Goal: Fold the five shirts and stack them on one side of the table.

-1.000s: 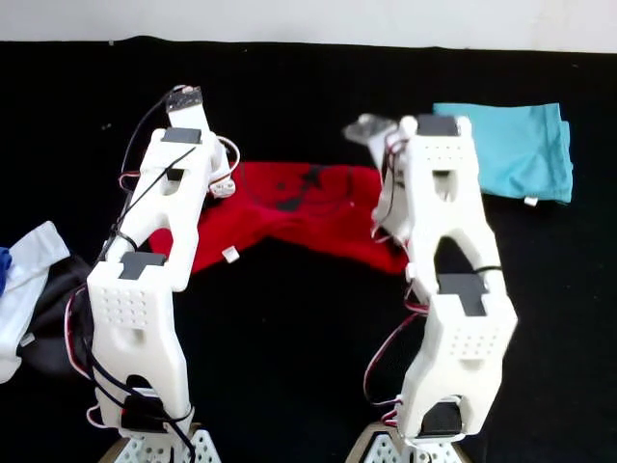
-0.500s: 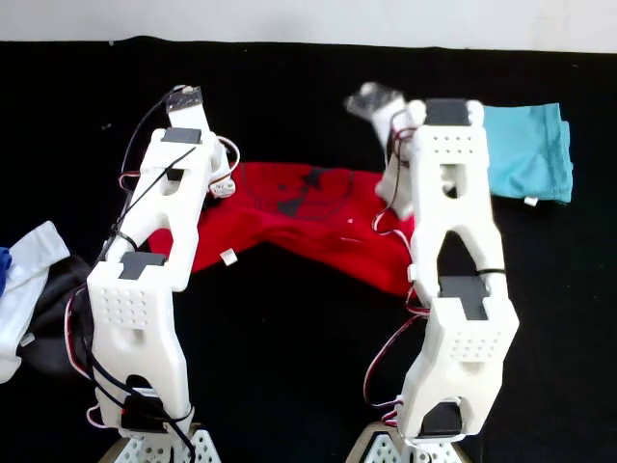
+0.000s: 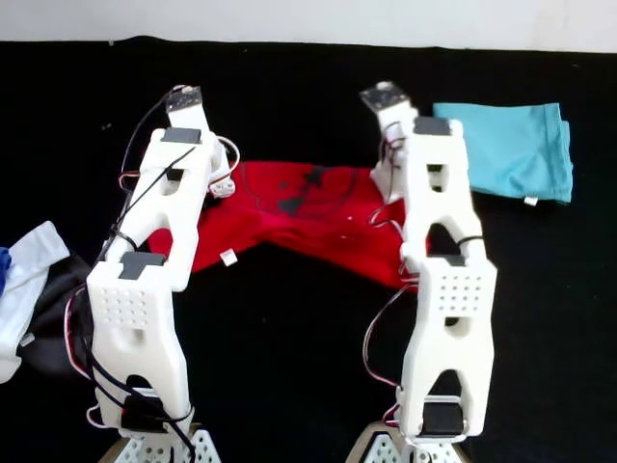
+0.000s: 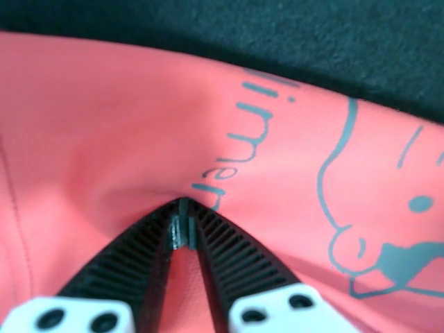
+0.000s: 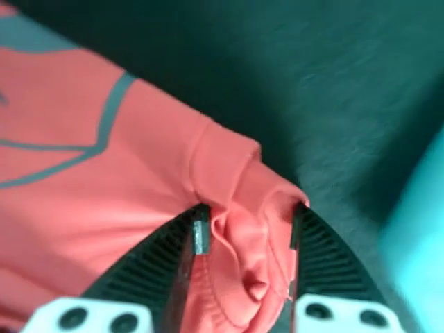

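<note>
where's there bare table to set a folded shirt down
Bare table between the arm bases, in front of the red shirt; also the far strip behind it, left of the teal shirt. Crowded: the shirt pile at the left edge, and mid-table.

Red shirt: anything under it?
All around the red shirt the black table cover shows, with nothing poking out from beneath. Whatever lies under the cloth itself is covered.

Spread shirt lies centre, folded shirt behind-right, crumpled heap left.
</note>
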